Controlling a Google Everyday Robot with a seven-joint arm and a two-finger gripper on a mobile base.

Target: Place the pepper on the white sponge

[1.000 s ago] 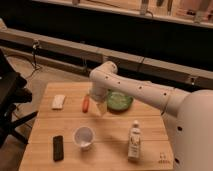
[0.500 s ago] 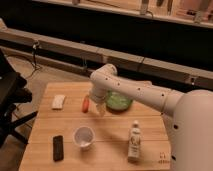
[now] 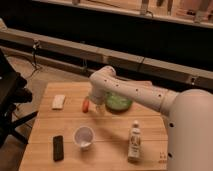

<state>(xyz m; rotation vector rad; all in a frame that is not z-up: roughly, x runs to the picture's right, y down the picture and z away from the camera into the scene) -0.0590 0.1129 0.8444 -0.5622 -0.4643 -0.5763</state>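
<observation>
The pepper (image 3: pixel 86 105) is small and red-orange, near the middle of the wooden table (image 3: pixel 45 135). The white sponge (image 3: pixel 58 101) lies flat to its left, apart from it. My gripper (image 3: pixel 93 102) is above the table just right of the pepper, mostly hidden under my white arm (image 3: pixel 130 92). It is open and neither touches nor holds the pepper.
A green bowl (image 3: pixel 119 102) sits right of the gripper, partly behind the arm. A white cup (image 3: pixel 84 137) stands in front, a black slab (image 3: pixel 58 147) at front left, a white bottle (image 3: pixel 134 141) at front right. A dark chair (image 3: pixel 10 95) stands left of the table.
The arm has shifted slightly to the left and lower toward the pepper. The pepper and the sponge have stayed in place.
</observation>
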